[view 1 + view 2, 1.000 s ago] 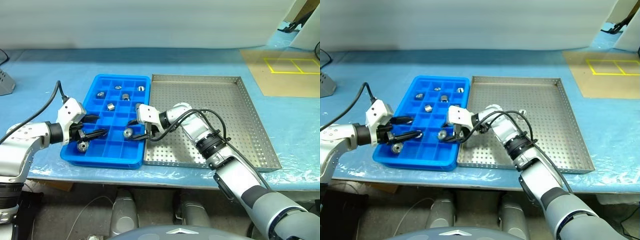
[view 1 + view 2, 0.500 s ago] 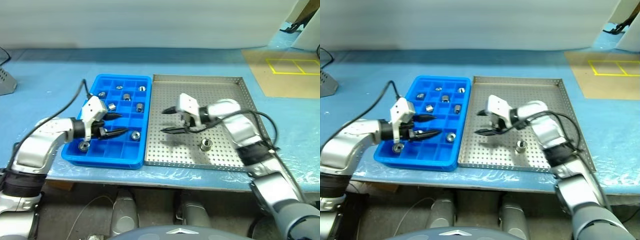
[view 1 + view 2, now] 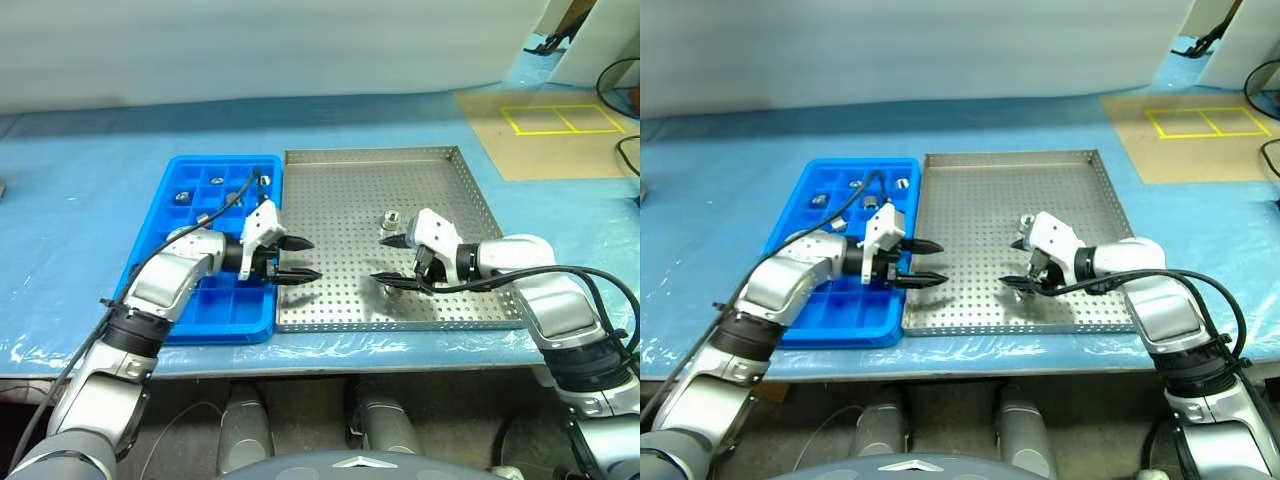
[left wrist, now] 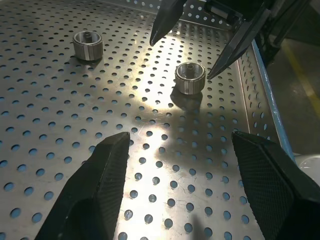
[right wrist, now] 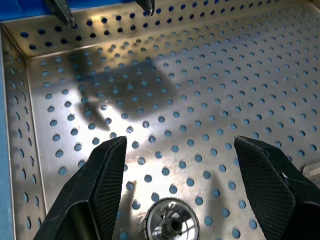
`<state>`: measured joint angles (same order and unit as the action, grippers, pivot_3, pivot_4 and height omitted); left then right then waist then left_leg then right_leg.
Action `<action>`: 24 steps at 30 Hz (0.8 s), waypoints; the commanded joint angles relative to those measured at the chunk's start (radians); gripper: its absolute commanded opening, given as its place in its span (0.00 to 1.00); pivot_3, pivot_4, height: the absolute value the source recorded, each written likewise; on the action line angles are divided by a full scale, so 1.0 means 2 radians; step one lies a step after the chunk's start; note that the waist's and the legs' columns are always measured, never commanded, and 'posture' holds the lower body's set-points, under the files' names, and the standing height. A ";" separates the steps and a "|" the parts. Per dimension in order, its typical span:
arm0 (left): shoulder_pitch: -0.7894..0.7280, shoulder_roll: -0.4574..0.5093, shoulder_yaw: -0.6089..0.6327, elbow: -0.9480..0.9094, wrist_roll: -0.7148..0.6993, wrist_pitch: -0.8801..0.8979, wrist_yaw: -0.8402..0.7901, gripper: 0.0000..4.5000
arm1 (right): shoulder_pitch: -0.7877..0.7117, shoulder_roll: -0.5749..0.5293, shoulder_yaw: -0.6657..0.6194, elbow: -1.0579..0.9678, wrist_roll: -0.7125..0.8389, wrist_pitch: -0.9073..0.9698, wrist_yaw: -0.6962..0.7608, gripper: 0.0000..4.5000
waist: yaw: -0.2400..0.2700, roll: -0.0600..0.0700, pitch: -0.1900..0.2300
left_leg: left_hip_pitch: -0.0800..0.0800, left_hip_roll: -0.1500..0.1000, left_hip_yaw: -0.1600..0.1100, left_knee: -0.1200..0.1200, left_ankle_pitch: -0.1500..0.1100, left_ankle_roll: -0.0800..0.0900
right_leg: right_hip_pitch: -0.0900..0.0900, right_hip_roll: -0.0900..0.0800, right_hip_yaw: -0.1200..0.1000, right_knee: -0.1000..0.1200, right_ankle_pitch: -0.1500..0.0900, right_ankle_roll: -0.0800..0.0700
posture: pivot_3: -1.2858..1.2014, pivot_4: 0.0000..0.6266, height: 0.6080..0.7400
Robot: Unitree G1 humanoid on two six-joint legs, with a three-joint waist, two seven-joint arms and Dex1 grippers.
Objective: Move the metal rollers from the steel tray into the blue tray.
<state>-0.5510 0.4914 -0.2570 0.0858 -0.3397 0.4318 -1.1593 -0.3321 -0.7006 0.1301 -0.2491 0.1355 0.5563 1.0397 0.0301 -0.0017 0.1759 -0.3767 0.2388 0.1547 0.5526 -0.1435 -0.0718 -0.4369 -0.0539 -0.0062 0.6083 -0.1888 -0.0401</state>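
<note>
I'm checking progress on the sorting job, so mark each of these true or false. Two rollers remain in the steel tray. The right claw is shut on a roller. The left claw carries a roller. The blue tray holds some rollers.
1. Two metal rollers remain in the steel tray: true.
2. The right claw is shut on a roller: false. It is open, with a roller lying on the tray between its fingers.
3. The left claw carries a roller: false. It is open and empty.
4. The blue tray holds some rollers: true.
</note>
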 commanded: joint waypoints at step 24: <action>-0.001 0.015 0.016 0.009 0.021 -0.018 0.000 0.76 | 0.029 0.003 0.033 0.081 -0.002 -0.058 -0.024 0.37 | -0.007 0.000 0.000 | 0.000 0.000 0.000 0.001 -0.001 0.001 | 0.001 0.000 0.000 0.000 0.000 0.000 | 0.43 0.24 1.00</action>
<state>-0.5567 0.5076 -0.2530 0.1265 -0.2997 0.4091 -1.1633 -0.2742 -0.6906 0.1845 -0.0858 0.1256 0.4473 0.9796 0.0153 -0.0016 0.1756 -0.3763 0.2388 0.1550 0.5550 -0.1451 -0.0693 -0.4345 -0.0544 -0.0067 0.6074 -0.1894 -0.0392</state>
